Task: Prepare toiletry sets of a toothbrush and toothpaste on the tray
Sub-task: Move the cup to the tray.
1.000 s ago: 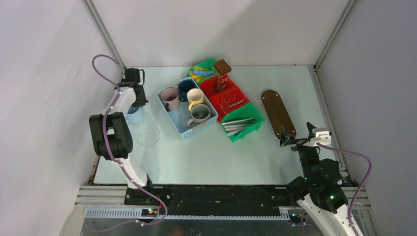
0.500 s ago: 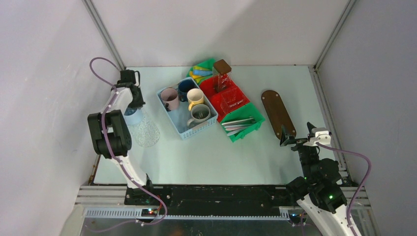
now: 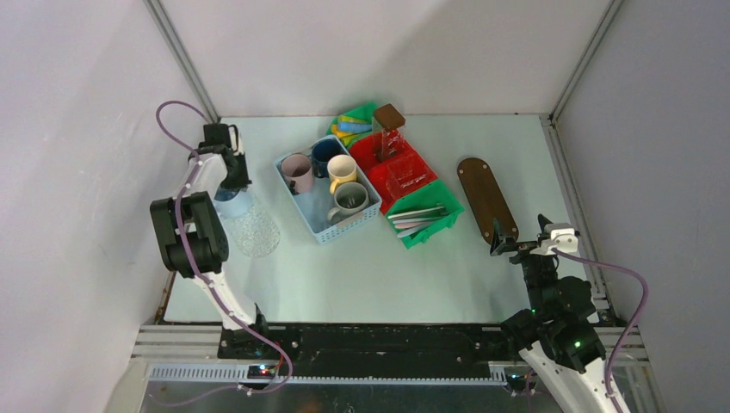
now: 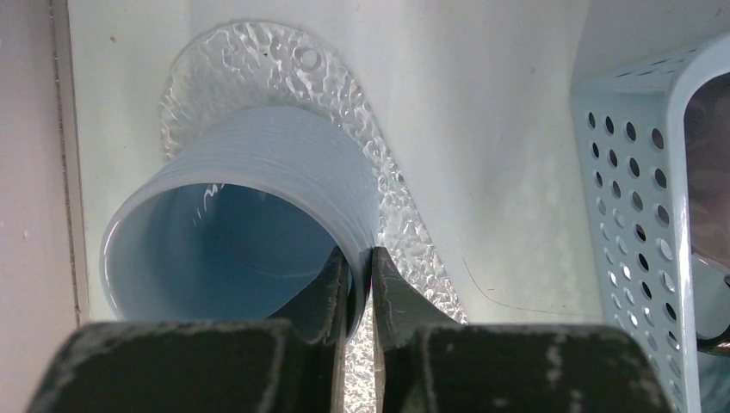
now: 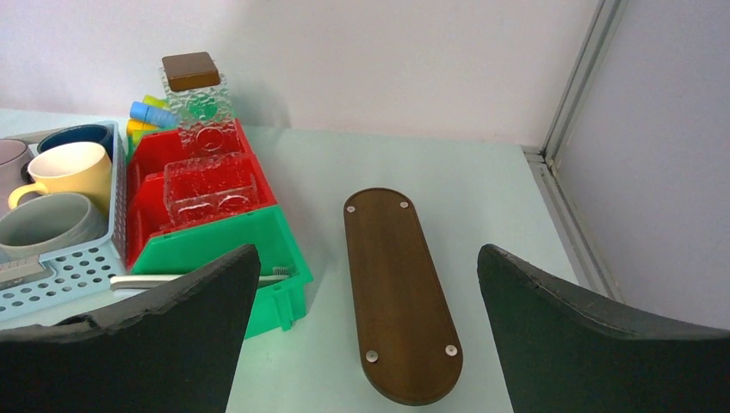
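My left gripper (image 3: pixel 229 182) is shut on the rim of a pale blue mug (image 3: pixel 231 203), one finger inside and one outside. In the left wrist view the gripper (image 4: pixel 360 258) pinches the mug (image 4: pixel 250 206) over a clear dimpled glass board (image 4: pixel 258 60). The dark brown oval tray (image 3: pixel 486 198) lies bare at the right. My right gripper (image 3: pixel 516 245) is open and empty at its near end; the right wrist view shows the gripper (image 5: pixel 366 251) and the tray (image 5: pixel 398 292) between the fingers. Pink (image 3: pixel 297 170), dark blue (image 3: pixel 325 153), cream (image 3: pixel 343 170) and grey (image 3: pixel 350 200) mugs stand in the light blue basket (image 3: pixel 323 231).
A green bin (image 3: pixel 435 225) beside the basket holds pale toothbrushes (image 3: pixel 417 215). Another green bin at the back holds coloured tubes (image 3: pixel 351 126). A red bin (image 3: pixel 368 155) holds clear glass pieces and a brown-lidded jar (image 3: pixel 389 116). Walls enclose the table on three sides.
My left arm has shifted a little to the left with the pale blue mug. The right arm has not moved.
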`<state>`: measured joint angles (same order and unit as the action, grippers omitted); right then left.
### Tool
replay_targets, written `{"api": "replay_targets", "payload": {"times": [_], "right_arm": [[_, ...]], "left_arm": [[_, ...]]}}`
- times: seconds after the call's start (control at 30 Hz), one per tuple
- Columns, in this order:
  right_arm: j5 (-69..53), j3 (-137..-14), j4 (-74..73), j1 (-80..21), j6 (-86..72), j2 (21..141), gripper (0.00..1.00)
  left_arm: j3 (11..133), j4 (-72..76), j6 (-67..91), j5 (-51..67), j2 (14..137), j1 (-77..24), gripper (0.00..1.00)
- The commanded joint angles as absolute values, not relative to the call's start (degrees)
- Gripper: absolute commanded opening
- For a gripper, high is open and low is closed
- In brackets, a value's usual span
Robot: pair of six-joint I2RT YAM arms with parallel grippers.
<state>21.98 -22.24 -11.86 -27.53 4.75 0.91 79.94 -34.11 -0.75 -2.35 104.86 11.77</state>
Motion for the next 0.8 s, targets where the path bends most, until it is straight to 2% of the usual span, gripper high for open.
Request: {"api": "replay_targets", "payload": {"times": [0.0, 0.2, 0.77], "right_arm": [[21.4, -22.2, -10.1, -27.0, 5.3, -5.5, 1.00], [21.3, -22.2, -10.1, -26.9, 5.2, -5.4, 1.00], [21.2, -21.8, -10.0, -25.9, 5.4, -5.4, 1.00]], "left_arm": [[84.1, -31.5, -4.7, -1.4, 103.8, 13.4, 0.00], [84.0, -31.6, -6.9, 2.8, 103.6, 15.0, 0.01], [92.3, -34.8, -14.2, 2.0, 107.5, 15.2, 0.01]]}}
